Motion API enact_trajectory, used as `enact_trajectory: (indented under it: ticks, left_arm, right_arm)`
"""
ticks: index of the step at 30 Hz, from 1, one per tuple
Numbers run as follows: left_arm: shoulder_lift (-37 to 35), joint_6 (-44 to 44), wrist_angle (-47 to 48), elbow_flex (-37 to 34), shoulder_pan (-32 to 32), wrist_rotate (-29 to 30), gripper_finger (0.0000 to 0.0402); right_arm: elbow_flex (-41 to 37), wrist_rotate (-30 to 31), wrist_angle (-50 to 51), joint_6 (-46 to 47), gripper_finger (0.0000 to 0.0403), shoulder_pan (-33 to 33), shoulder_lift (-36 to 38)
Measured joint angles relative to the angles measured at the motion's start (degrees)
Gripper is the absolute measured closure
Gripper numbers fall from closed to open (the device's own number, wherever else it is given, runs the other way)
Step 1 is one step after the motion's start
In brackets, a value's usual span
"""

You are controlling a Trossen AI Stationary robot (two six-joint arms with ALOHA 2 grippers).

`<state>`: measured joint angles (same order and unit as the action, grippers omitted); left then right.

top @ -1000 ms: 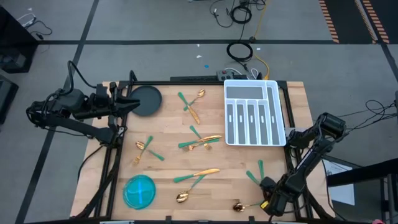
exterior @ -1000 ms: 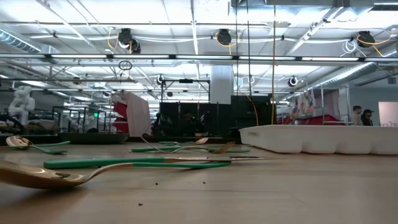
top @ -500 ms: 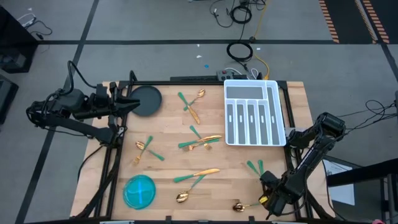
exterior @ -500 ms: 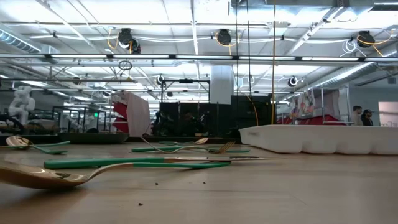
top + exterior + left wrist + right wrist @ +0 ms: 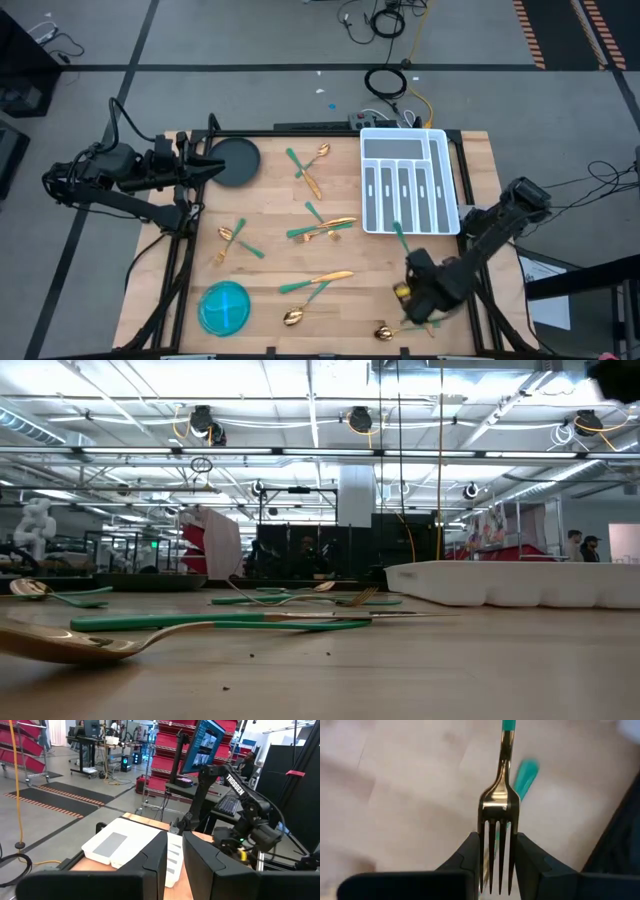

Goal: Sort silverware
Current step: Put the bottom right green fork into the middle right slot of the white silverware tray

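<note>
Right wrist view shows your right gripper (image 5: 495, 851) clamped on a fork (image 5: 498, 832) by its tines, handle pointing toward the tray (image 5: 405, 140) at one o'clock, ready for a slot. Your left gripper (image 5: 174, 851) waits narrow, empty, at nine o'clock.

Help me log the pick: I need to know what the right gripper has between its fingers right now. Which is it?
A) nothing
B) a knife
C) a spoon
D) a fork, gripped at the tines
D: the right wrist view shows the right gripper closed on the gold tines of a fork, its teal handle pointing away from the fingers.
</note>
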<state>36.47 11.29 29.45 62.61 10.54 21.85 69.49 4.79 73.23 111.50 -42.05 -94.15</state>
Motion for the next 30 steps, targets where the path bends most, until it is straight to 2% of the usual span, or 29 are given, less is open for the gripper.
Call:
enact_trajectory:
  ticks: [3,8,12,16,23,30]
  left_arm:
    - [0.04,0.02,0.00,0.00,0.00,0.00,0.0334]
    - [0.53,0.40,-0.20,0.00,-0.01,-0.02,0.0334]
    - [1.07,0.43,-0.37,0.00,-0.01,-0.04,0.0334]
    - [1.33,0.43,-0.53,0.00,-0.01,-0.04,0.0334]
    - [1.40,0.41,-0.59,0.00,-0.02,-0.07,0.0334]
    - [1.40,0.39,-0.57,0.00,0.00,-0.07,0.0334]
  right_arm:
    - [-0.02,2.01,2.86,-3.56,0.0344,4.49,0.66]
    - [0.00,10.32,4.75,-9.53,0.0352,11.47,5.37]
    - [-0.07,15.34,10.24,-13.07,0.0365,16.77,11.06]
    - [-3.80,17.73,11.82,-14.80,0.0366,21.22,18.75]
    - [-16.30,17.74,0.27,-15.22,0.0366,24.13,32.98]
    - [-26.73,17.23,-11.68,-14.71,0.0366,26.48,38.23]
